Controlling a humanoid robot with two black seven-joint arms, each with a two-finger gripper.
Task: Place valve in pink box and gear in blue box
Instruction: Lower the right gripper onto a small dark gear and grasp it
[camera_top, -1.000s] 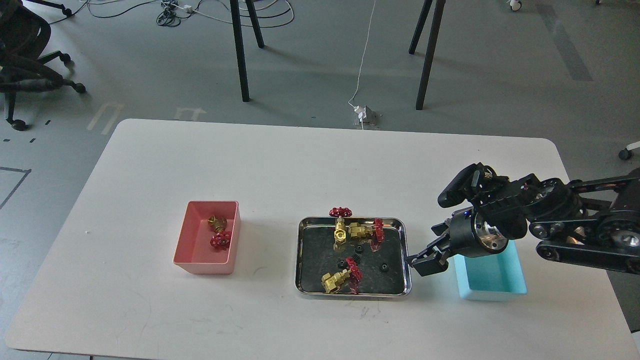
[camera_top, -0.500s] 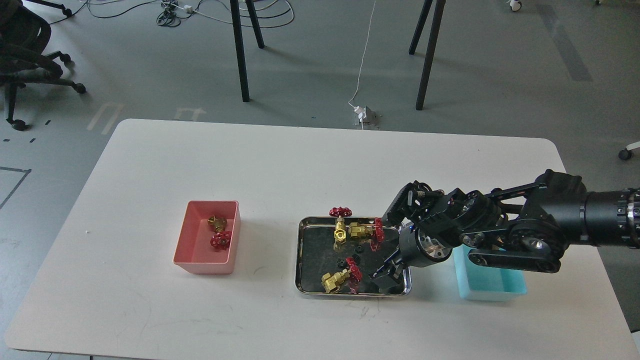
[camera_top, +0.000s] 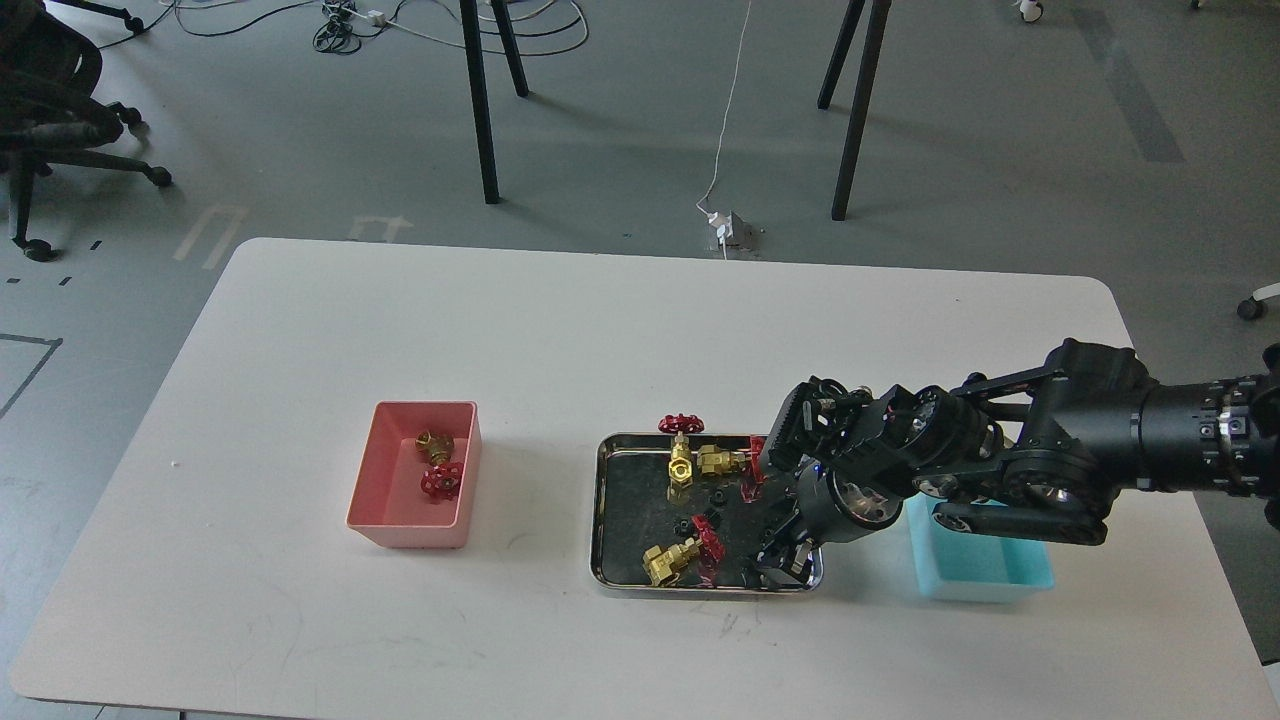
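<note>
My right gripper (camera_top: 775, 556) reaches down into the right front corner of the shiny steel tray (camera_top: 598, 510). Its fingers are dark against the dark tray floor, so I cannot tell them apart. Three brass valves with red handwheels lie in the tray: two at the back (camera_top: 681, 462) (camera_top: 722, 461) and one at the front (camera_top: 668, 561). Tiny black gears (camera_top: 717, 497) (camera_top: 683, 524) lie mid-tray; any gear under the gripper is hidden. The pink box (camera_top: 385, 500) at the left holds one valve (camera_top: 438, 478). The blue box (camera_top: 985, 568) sits right of the tray, partly covered by my arm. My left gripper is out of view.
The white table (camera_top: 500, 330) is bare behind the tray and boxes. My right forearm (camera_top: 1100, 450) stretches from the right edge over the blue box. Table legs, cables and an office chair stand on the floor beyond.
My right arm swung left from above the blue box to over the tray, and the gripper dropped into the tray's right front corner, covering the gear that lay there.
</note>
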